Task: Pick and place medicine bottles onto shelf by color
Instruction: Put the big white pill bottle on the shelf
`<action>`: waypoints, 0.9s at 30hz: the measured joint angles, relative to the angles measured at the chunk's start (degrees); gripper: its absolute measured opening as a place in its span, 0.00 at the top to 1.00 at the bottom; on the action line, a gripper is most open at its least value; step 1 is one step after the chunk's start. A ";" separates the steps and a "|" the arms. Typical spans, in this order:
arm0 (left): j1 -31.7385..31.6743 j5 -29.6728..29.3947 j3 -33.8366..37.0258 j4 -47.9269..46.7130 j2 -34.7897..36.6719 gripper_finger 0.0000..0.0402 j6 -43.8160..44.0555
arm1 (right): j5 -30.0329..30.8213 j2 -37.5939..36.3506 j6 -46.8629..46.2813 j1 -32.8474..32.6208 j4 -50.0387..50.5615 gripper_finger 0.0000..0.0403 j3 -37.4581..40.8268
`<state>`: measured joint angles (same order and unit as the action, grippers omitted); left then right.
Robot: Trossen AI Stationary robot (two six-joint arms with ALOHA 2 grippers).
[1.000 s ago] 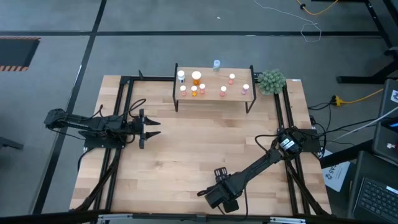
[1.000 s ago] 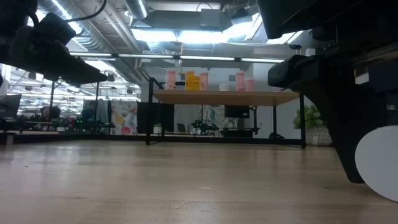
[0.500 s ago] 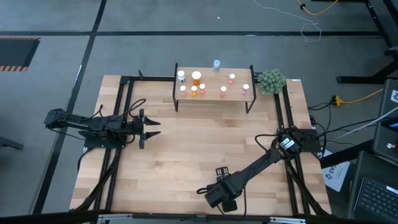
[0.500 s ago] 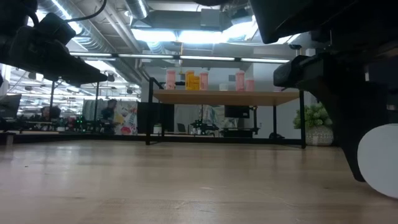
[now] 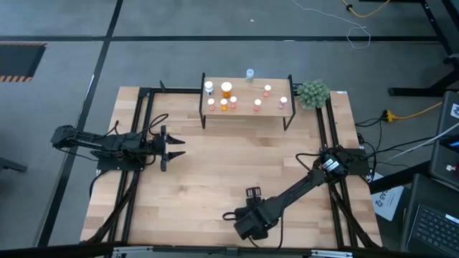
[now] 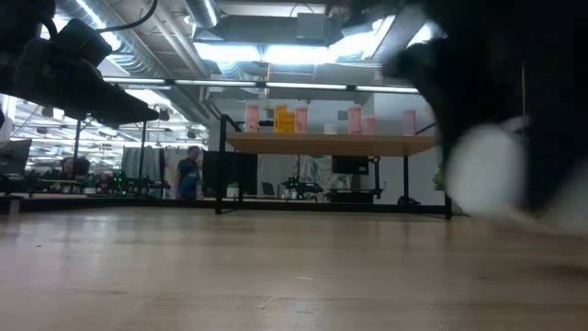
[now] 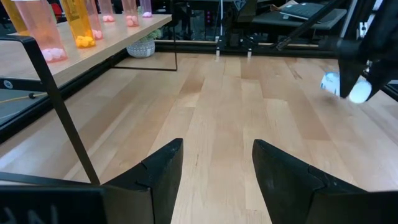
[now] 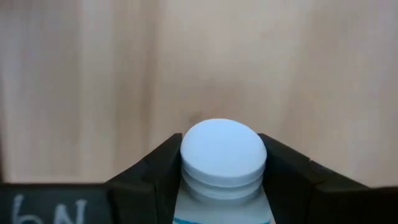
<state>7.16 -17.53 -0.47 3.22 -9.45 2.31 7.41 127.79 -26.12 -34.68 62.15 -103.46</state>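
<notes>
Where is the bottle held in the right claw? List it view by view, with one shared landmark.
High: hidden under the right claw, near the table's front edge.
Low: the pale blurred shape at right.
Left wrist: white-capped bottle at far right, in the other arm's claw.
Right wrist: white cap between the fingers.
Landmark: the shelf.

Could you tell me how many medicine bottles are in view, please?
10: nine bottles stand on the shelf; one bottle in the right gripper near the table's front. Others may be hidden.

Right gripper (image 8: 222, 171) clamped shut, left gripper (image 5: 178, 148) spread apart
</notes>
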 joint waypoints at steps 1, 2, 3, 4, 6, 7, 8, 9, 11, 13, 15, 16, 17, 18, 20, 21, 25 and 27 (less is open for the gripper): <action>-0.01 0.01 0.00 0.02 -0.01 0.53 0.02 | 2.69 0.00 -0.37 0.02 1.21 0.54 -1.56; 0.00 -0.01 0.00 0.02 0.00 0.53 0.00 | 6.09 0.00 -0.85 0.00 2.26 0.54 -3.23; -0.02 -0.01 0.00 0.00 0.00 0.53 0.00 | 10.26 0.00 -1.75 0.00 3.79 0.54 -5.08; 0.00 0.01 0.01 0.00 -0.01 0.53 0.01 | 14.96 0.00 -2.87 -0.03 6.24 0.54 -7.04; 0.00 0.00 0.00 0.00 0.00 0.53 0.02 | 24.08 -0.29 -6.37 -0.15 12.52 0.54 -10.94; -0.02 -0.01 0.00 0.00 -0.01 0.53 0.02 | 28.31 -0.82 -8.49 -0.15 15.28 0.54 -12.71; -0.01 0.00 0.00 0.00 0.00 0.53 0.01 | 32.10 -1.56 -10.68 -0.15 18.02 0.55 -14.33; -0.01 0.00 0.00 0.02 -0.01 0.53 0.02 | 35.00 -2.42 -12.86 -0.15 20.58 0.55 -15.77; 0.00 -0.01 0.00 0.02 0.00 0.53 0.02 | 39.80 -4.35 -16.32 -0.15 24.42 0.55 -18.38; 0.00 -0.01 0.00 0.02 0.00 0.53 0.00 | 44.11 -6.46 -18.67 -0.15 26.81 0.55 -19.68; -0.02 -0.01 0.00 0.02 0.00 0.53 0.01 | 47.11 -8.80 -20.04 -0.15 27.81 0.55 -20.24; -0.01 -0.01 0.01 0.01 -0.01 0.53 0.00 | 48.54 -10.19 -20.20 -0.15 27.81 0.55 -20.21; -0.01 0.00 0.00 0.01 -0.01 0.53 0.01 | 50.21 -11.92 -20.18 -0.15 27.84 0.55 -19.94; -0.02 -0.01 0.00 0.01 -0.01 0.53 0.00 | 52.16 -13.51 -20.38 -0.15 28.07 0.55 -19.88; -0.02 -0.01 0.00 0.01 -0.02 0.53 0.01 | 56.90 -17.08 -21.37 -0.18 27.92 0.55 -19.47; -0.01 -0.01 0.00 0.01 -0.01 0.53 0.01 | 59.25 -18.87 -21.39 -0.17 27.96 0.55 -19.12; 0.00 -0.01 0.00 0.02 -0.02 0.53 0.00 | 63.53 -26.63 -20.42 0.53 27.93 0.55 -16.75; 0.00 -0.01 0.00 0.02 0.00 0.53 0.02 | 64.24 -30.85 -20.55 1.41 27.83 0.55 -14.50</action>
<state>7.15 -17.54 -0.47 3.25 -9.46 2.32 71.65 96.93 -46.67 -33.27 89.97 -117.96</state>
